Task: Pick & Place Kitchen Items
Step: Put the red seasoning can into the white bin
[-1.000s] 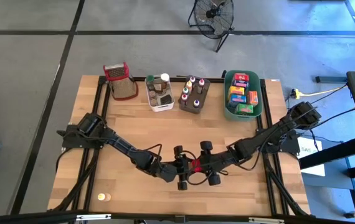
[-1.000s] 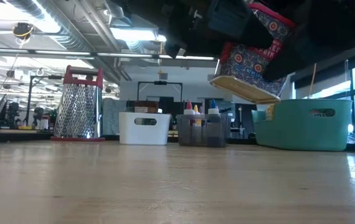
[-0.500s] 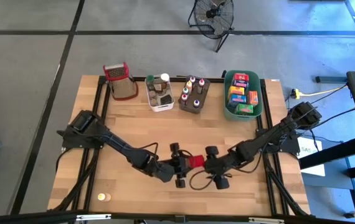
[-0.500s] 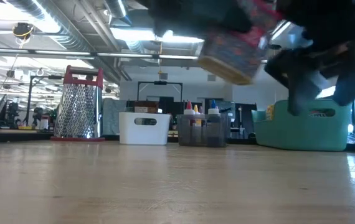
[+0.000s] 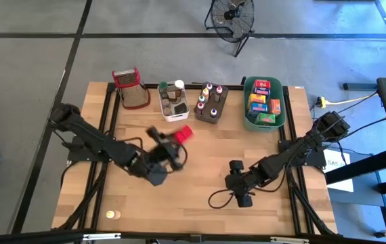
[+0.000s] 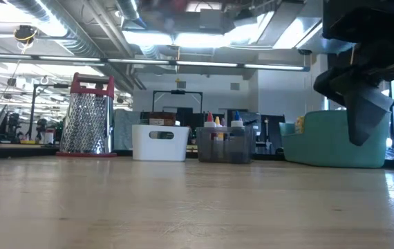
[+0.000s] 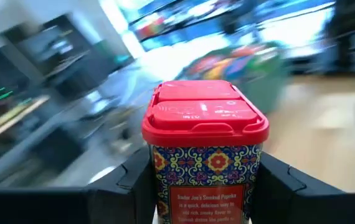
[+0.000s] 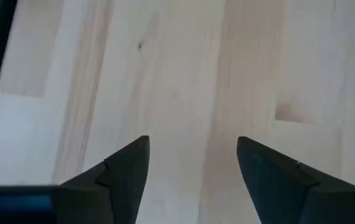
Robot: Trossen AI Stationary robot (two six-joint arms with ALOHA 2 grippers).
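The surface (image 5: 200, 176) is a light wooden butcher-block top in a black frame. Along its far edge stand four things in a row — a red-topped metal grater (image 5: 130, 89) near the far left corner, then a white tub (image 5: 173, 102), a grey tub (image 5: 210, 104) holding small capped bottles, and a green tub (image 5: 264, 103) of colourful boxes near the far right corner. By the near left corner lie two small round items (image 5: 113, 215) — too small to identify.

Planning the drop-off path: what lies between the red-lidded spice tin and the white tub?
Only bare tabletop in the high view, between the spice tin and white tub.
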